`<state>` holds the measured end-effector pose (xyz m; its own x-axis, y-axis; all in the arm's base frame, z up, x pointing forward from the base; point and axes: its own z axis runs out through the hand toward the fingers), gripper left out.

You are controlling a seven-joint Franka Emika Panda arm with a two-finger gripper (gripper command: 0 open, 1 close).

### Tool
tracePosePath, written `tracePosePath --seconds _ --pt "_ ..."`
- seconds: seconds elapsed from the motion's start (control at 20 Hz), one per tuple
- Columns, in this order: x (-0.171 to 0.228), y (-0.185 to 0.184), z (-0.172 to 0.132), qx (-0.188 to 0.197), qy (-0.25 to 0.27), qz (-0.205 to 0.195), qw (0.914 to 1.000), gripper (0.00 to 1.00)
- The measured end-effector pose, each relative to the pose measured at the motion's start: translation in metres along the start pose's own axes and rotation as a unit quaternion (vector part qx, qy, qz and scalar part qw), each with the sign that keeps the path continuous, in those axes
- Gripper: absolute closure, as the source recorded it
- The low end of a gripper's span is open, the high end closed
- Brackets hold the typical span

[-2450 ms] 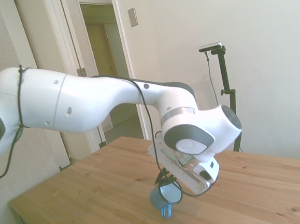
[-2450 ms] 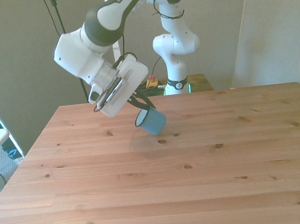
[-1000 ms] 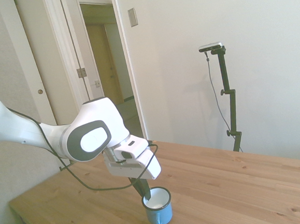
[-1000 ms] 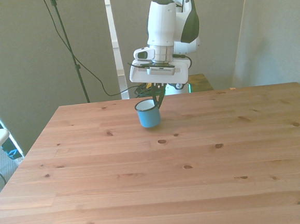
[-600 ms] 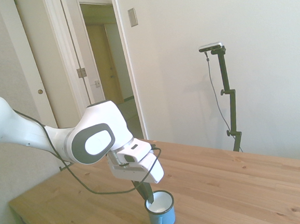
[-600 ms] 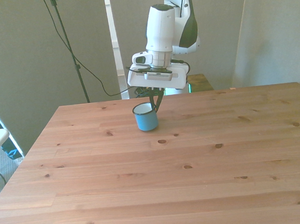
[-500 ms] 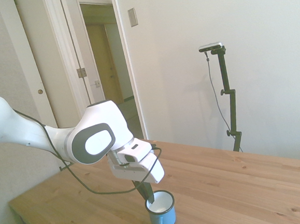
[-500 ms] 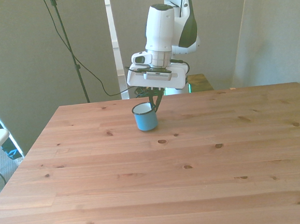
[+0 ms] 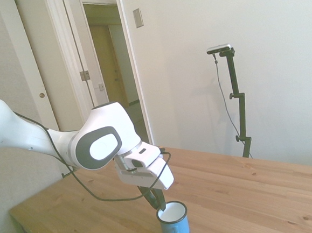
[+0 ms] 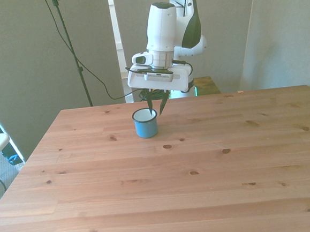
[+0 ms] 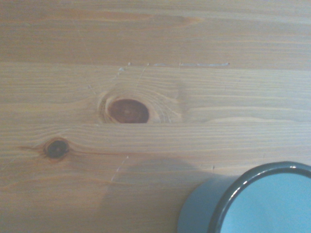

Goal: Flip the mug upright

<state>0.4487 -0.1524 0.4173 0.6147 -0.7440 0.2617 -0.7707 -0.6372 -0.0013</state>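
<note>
On the wooden table, the small light-blue enamel mug stood upright, white inside showing; my gripper hung over its rim, fingers spread, gripping nothing.

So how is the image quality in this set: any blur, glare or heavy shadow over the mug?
Side view: washed out and hazy, bright wall; the small light-blue enamel mug sits cut off by the frame's bottom edge. Front view: even light, sharp enough, mug plain beneath the claw. Wrist view: slightly soft; a broad soft shadow falls on the wooden table beside the mug's dark rim; no glare.
</note>
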Motion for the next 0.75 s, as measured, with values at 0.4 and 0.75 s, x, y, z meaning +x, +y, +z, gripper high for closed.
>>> tracePosePath --seconds 0.4,0.75 --pt "0.012 0.014 -0.030 0.008 0.034 0.008 0.9994 0.00" --pt "-0.012 0.032 -0.101 0.040 0.045 0.002 0.9982 0.00"
